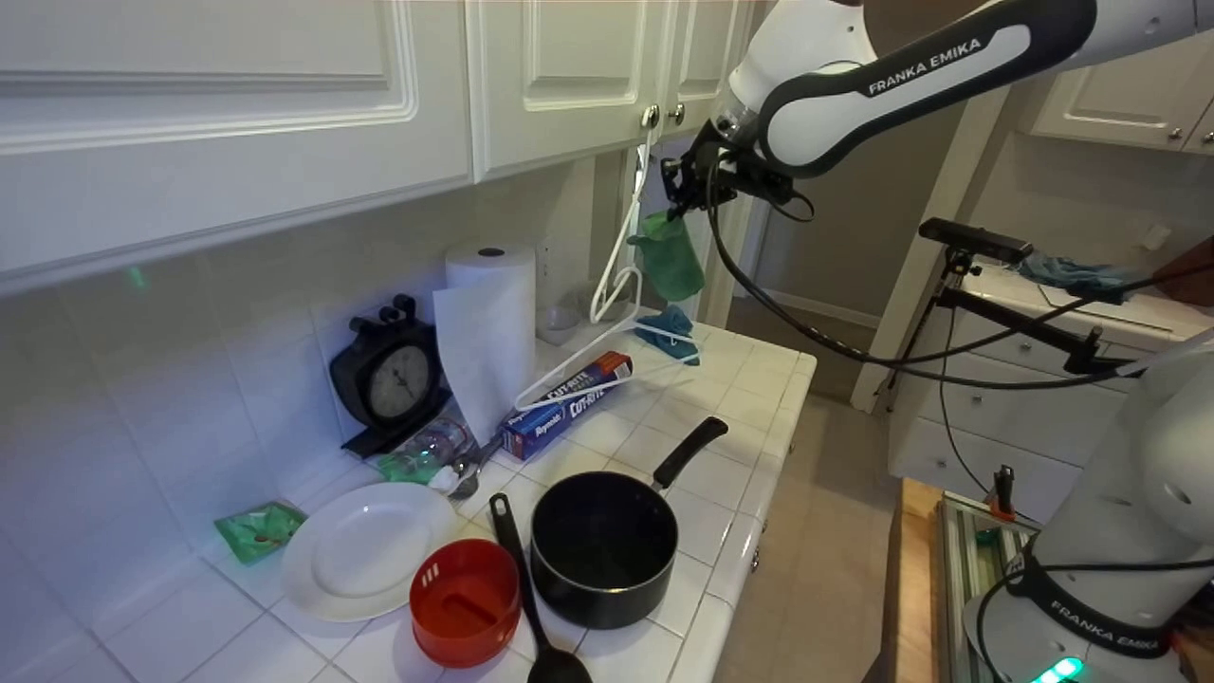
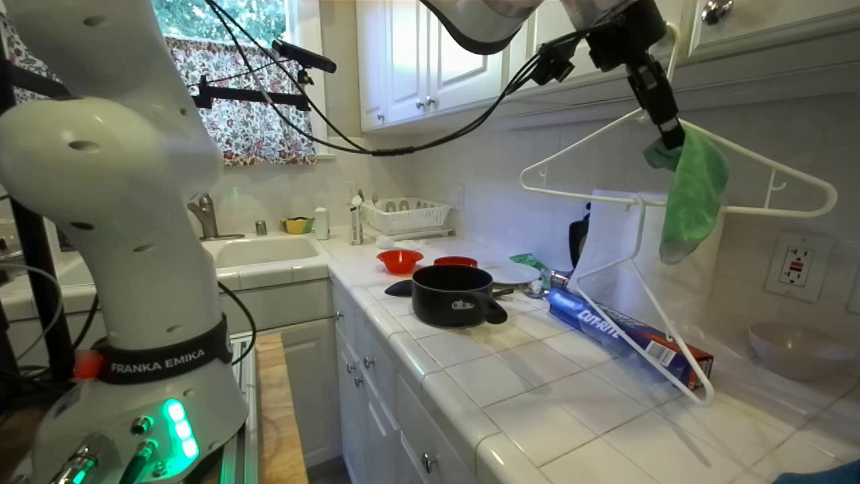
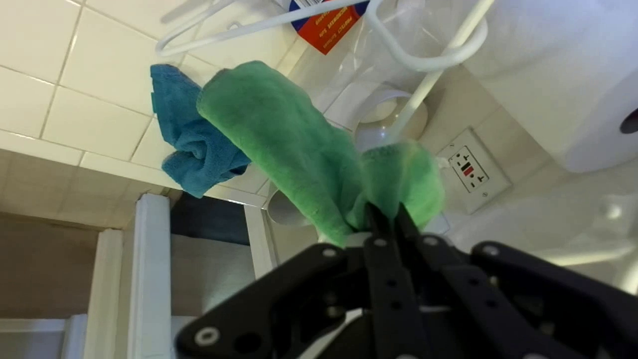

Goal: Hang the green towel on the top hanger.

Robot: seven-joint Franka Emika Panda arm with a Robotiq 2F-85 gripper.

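The green towel (image 1: 669,256) hangs from my gripper (image 1: 675,214), which is shut on its upper edge. In an exterior view the towel (image 2: 695,195) overlaps the right half of the top hanger (image 2: 759,156). In an exterior view it sits just beside the top hanger (image 1: 630,224), so contact is unclear. The white top hanger hangs by its hook from a cabinet knob (image 1: 650,116). A white lower hanger (image 2: 652,292) hooks onto the top hanger's bottom bar. In the wrist view the towel (image 3: 294,134) bunches between the fingertips (image 3: 386,212), and a hanger bar (image 3: 411,104) is behind it.
Wall cabinets (image 1: 569,57) are close above the gripper. A blue cloth (image 3: 194,134), Cut-Rite box (image 2: 618,329), paper towel roll (image 1: 493,313), black pot (image 1: 604,550), red bowl (image 1: 465,607), white plate (image 1: 365,550) and scale (image 1: 394,379) stand on the tiled counter below.
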